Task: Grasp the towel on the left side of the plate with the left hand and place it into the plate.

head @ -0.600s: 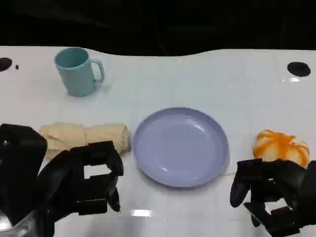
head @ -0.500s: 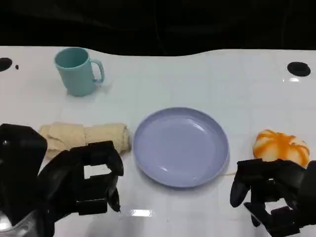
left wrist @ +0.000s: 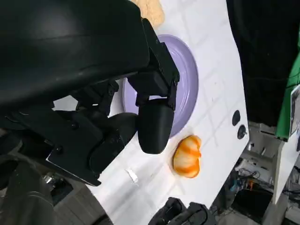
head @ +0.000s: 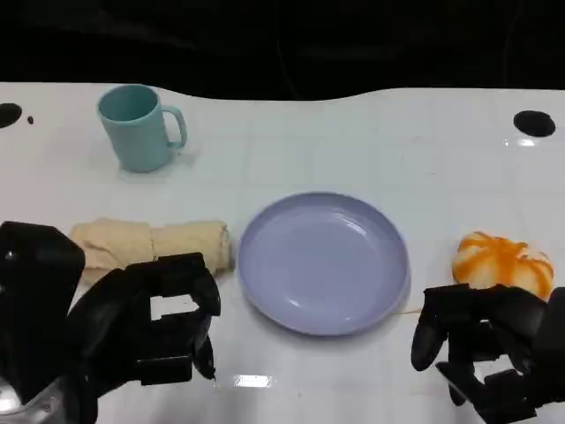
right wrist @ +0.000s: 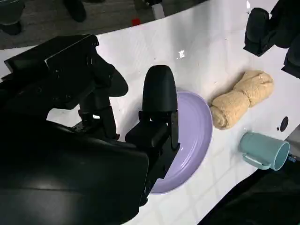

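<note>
A rolled beige towel lies on the white table just left of the lilac plate, which has nothing in it. My left hand hovers at the near left, just in front of the towel, fingers closed and holding nothing. My right hand is at the near right, in front of the orange-and-white ball, also holding nothing. The right wrist view shows the towel beside the plate. In the left wrist view the plate lies beyond my left hand's fingers.
A teal mug stands at the back left. An orange-and-white striped ball sits right of the plate. Black round marks are on the table at the far right and far left edges.
</note>
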Robot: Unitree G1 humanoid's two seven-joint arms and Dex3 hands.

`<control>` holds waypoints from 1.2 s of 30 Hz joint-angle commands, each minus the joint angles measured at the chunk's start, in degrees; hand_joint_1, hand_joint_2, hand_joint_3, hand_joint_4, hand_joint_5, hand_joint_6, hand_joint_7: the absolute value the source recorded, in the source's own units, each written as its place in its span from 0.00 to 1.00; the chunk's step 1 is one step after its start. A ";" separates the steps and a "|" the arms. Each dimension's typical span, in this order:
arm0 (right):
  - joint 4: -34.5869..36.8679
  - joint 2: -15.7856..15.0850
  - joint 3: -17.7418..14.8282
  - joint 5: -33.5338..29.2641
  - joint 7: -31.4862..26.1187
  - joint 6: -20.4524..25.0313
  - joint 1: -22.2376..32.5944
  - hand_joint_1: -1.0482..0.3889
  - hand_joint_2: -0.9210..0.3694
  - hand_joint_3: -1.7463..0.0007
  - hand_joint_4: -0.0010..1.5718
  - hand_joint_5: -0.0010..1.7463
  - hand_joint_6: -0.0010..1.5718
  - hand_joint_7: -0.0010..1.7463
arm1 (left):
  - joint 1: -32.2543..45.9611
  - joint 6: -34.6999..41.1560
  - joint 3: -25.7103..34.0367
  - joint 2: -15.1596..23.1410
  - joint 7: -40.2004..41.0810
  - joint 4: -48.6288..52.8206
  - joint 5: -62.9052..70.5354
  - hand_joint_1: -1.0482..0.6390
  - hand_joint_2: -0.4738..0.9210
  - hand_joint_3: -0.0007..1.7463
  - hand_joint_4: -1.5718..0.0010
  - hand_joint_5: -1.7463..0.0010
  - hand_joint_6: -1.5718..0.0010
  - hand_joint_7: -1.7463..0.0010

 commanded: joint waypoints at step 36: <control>-0.45 -0.34 0.06 0.10 -0.24 0.38 -0.64 0.76 0.27 0.38 0.45 0.95 0.44 0.82 | -2.37 -33.12 -6.82 10.50 1.61 7.77 31.35 0.39 1.00 0.11 0.83 0.58 0.78 0.92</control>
